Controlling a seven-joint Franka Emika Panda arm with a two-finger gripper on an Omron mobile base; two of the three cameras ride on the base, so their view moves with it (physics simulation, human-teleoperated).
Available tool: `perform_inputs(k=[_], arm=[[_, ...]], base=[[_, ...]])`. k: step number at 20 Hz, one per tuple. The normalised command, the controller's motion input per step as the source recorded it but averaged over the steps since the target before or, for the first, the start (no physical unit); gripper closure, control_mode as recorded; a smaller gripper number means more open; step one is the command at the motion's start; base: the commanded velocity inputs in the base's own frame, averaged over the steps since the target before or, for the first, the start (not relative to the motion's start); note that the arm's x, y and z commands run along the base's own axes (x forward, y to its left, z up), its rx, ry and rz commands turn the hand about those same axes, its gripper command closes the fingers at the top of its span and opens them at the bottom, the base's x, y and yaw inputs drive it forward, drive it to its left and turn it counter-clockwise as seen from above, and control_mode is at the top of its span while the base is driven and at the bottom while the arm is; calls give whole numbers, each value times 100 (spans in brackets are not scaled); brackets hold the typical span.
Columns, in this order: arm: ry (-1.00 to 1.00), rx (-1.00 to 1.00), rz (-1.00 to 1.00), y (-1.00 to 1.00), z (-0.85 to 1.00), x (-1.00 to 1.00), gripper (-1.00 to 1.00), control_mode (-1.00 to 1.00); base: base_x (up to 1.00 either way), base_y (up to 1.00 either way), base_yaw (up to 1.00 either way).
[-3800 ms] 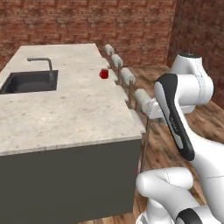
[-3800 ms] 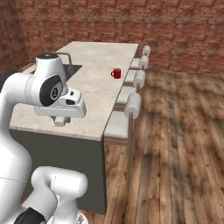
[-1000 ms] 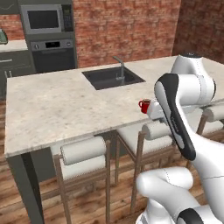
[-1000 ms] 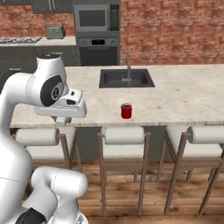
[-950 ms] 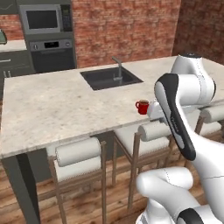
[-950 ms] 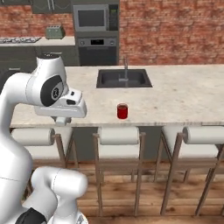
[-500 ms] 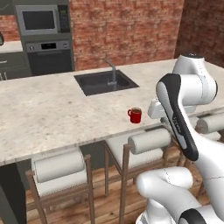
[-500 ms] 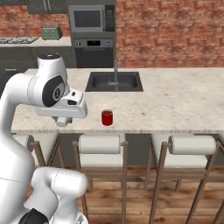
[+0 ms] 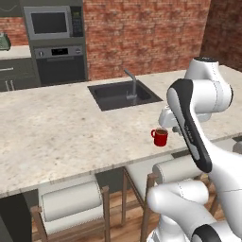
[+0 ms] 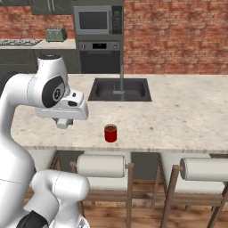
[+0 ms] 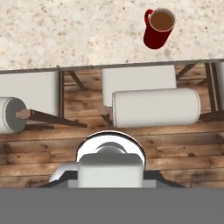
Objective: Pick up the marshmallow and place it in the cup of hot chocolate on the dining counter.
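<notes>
1. Now the whole scene has swung round: a few seconds ago the base cameras looked along the end of the long beige speckled stone worktop (image 9: 56, 137), and now they face its long front edge square-on. That is the base driving, not the things moving.

2. The small red mug with the dark brown inside (image 9: 160, 137) sits near the front edge of the worktop, between the dark sink (image 9: 124, 94) and the row of white-cushioned wooden stools (image 10: 100, 166). It has slid lower in both base views over the last second, again because the cameras moved.

3. From the hand camera the mug (image 11: 158, 27) stands close to the worktop's edge, handle to one side, chocolate showing.

4. The tool: its fingertips are not clearly visible, so I cannot tell whether it is wide, narrow or holding anything. The arm stays folded, hand level with the worktop's front edge in the right base view.

5. The tiny white marshmallow: I cannot find it on the worktop.

6. My read: the drive has lined the robot up with the mug, but the pick is not yet done, and finding the marshmallow comes first.
</notes>
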Motion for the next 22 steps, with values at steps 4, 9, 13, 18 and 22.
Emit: perform_inputs(k=[4,9,13,18,22], arm=[[0,0,0,0,0,0,100,100],[0,0,0,0,0,0,100,100],[0,0,6,-14,-6,26,100,-100],[2,5,5,-44,-2,53,100,-100],[10,3,0,-48,-1,56,100,-100]], base=[[35,0,6],[21,-9,8],[26,-8,6],[0,0,0],[0,0,0]])
